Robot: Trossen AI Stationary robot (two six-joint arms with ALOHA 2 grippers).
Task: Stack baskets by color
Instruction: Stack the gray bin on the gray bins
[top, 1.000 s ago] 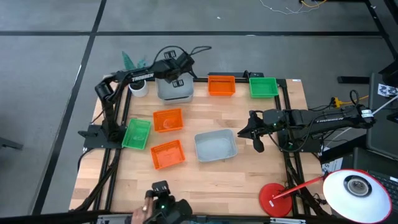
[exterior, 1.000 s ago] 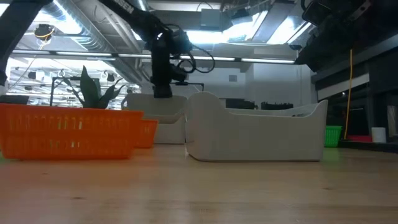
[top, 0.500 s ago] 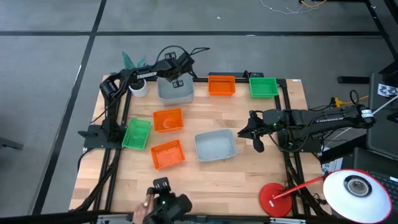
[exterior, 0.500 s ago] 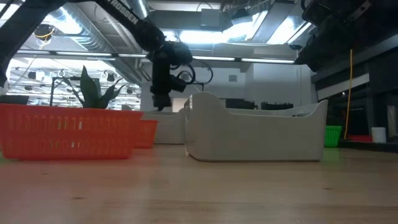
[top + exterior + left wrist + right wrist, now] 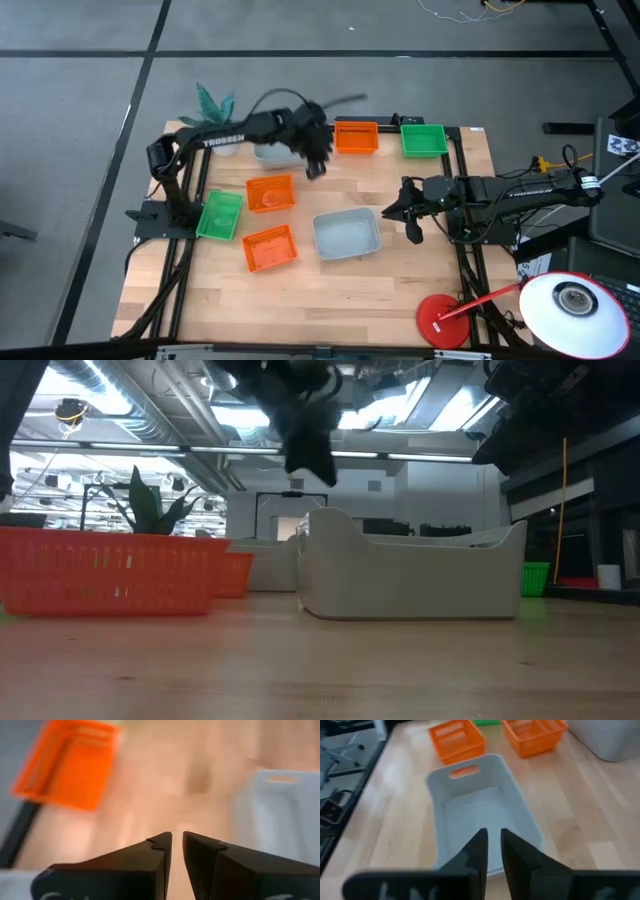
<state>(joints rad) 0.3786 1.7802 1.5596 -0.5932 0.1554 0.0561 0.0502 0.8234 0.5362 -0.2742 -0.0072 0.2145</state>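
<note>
With its fingers nearly together and empty, the left gripper (image 5: 316,160) hangs above the tabletop between the far-edge grey stack (image 5: 272,152) and the lone grey basket (image 5: 347,236) mid-table, which it probably must fetch next, lowering over its rim, while the right gripper (image 5: 411,213), also narrow and empty, waits beside that basket

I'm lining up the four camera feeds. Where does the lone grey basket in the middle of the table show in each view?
High view: grey basket, lower centre, left of the right tool.
Low view: centre, large.
Left wrist view: right edge, blurred.
Right wrist view: centre, just past the fingers.
Shared landmark: the orange basket beside it, also at and.
</note>
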